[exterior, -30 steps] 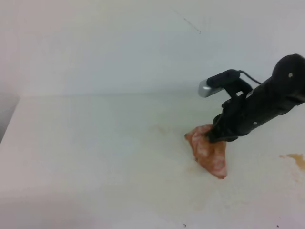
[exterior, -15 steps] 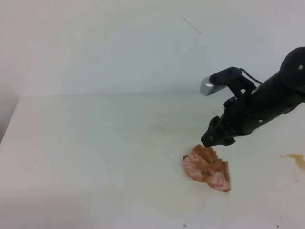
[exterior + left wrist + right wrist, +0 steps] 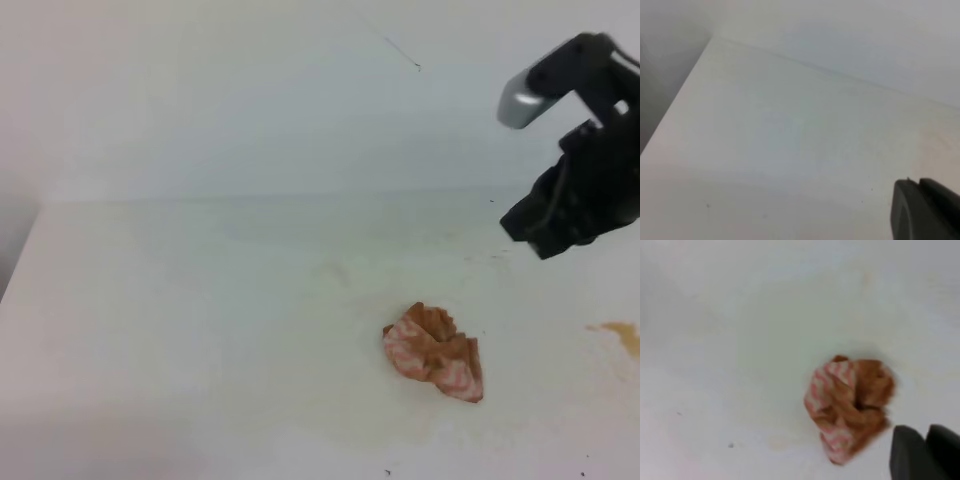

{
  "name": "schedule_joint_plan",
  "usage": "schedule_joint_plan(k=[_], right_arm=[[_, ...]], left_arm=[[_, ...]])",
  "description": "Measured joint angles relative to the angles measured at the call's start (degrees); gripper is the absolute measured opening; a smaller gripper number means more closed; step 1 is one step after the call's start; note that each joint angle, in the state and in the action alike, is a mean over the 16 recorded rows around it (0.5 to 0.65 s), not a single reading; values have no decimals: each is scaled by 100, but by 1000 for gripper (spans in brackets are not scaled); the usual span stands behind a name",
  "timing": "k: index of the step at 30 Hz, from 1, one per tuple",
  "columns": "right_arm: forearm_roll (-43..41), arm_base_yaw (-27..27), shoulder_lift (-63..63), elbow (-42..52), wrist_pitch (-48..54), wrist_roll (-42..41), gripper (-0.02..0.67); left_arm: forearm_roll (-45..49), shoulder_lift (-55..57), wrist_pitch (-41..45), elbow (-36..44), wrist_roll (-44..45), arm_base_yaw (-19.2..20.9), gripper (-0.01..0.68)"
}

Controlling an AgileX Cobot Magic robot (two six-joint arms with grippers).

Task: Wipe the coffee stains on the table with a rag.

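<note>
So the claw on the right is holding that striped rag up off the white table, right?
No. The rag lies crumpled on the table, and the right claw is up and away from it, holding nothing. The exterior high view shows the gap between them.

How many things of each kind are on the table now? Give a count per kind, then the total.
Rag: 1, crumpled, striped, brown-blotched.
Coffee stain: 1 clear amber blotch near the right edge of the table.
Total: 2.
Only faint tan marks show elsewhere.
</note>
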Motion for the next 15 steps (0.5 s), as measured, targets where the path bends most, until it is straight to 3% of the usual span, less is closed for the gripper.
schedule_joint_plan(k=[6, 15], right_arm=[[-879, 0, -1057, 86, 372, 719, 31], [-1884, 0, -2936, 971, 182, 1752, 4]], left_arm=[[0, 0, 0, 0, 0, 0, -5], [0, 0, 0, 0, 0, 0, -5]])
